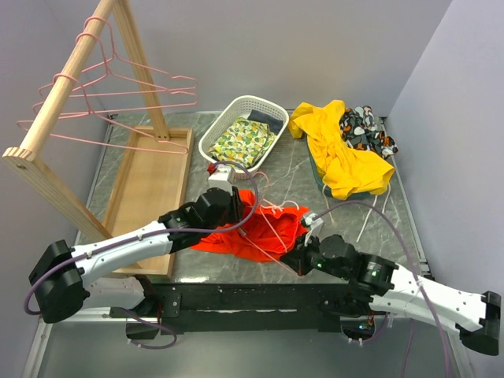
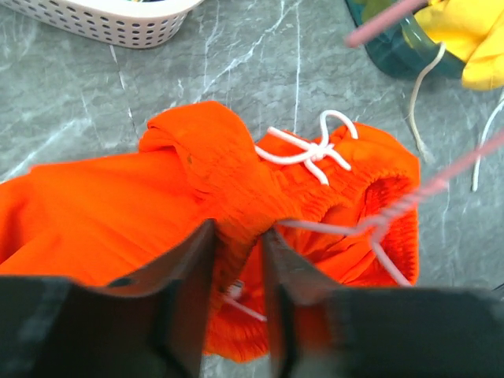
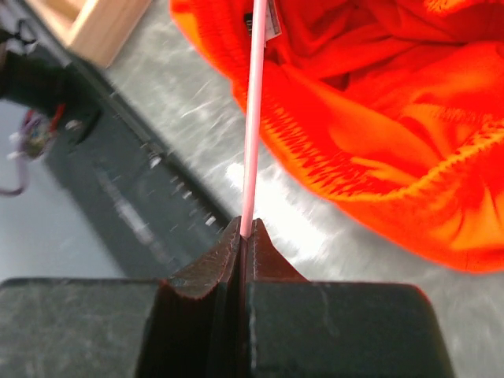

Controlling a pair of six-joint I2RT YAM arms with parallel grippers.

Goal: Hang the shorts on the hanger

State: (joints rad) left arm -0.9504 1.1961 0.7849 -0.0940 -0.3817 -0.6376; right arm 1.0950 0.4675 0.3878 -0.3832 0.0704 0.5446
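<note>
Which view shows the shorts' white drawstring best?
Left wrist: the drawstring lies knotted in a bow on the waistband of the shorts, sharp and unobstructed. Top external shows only faint pale strands there; right wrist shows none of it.

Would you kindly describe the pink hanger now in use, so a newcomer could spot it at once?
On the grey marble table, find the bright orange-red fabric shorts near its front edge. The thin pink wire hanger lies across them, its wire pinched in the right claw; the other pink hangers hang on the wooden rack.
</note>
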